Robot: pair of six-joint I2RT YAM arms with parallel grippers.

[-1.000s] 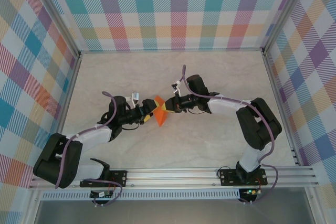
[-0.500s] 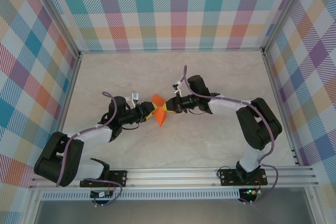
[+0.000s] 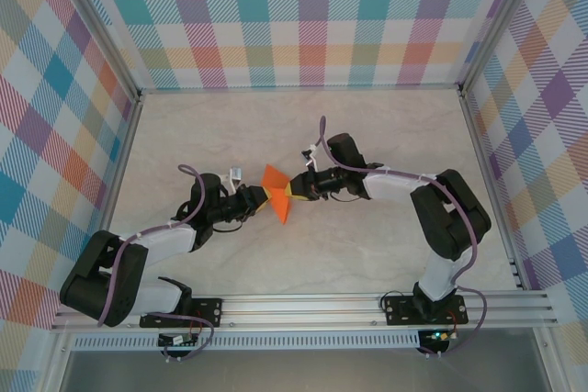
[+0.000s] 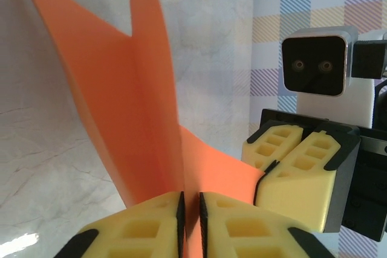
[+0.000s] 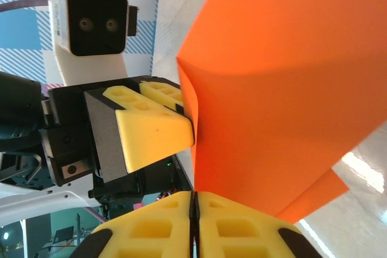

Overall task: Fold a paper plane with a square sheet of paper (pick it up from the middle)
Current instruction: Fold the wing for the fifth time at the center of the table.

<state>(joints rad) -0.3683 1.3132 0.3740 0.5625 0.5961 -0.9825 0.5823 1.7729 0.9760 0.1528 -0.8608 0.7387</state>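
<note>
- The sheet of paper (image 3: 278, 197) is hanging out right in the middle of the table (image 3: 367, 254), sandwiched between the two grippers, which are pointing at each other nose to nose.
- It's already looking folded: bright orange, with a sharp crease running down it and two flaps spreading away from that crease in the left wrist view.
- The left gripper (image 3: 257, 197) is coming in from the left and pinching the paper. Its yellow pads (image 4: 145, 222) are squeezing nearly together, with just the thin orange edge sitting in the slit between them.
- The right gripper (image 3: 296, 190) is coming in from the right and doing the same. Its pads are pressing closed, and the paper is rising straight out of the seam in its own wrist view.
- In the left wrist view the right gripper's tips are biting onto a corner of the paper, just beside the left pads.
- From above, one pointed end of the paper is poking down toward the near edge. I honestly can't tell if that tip is touching the tabletop or floating just above it.
- Both arms are lying low and stretched toward the centre, with plaid walls (image 3: 312, 16) standing around the marble-look surface.
</note>
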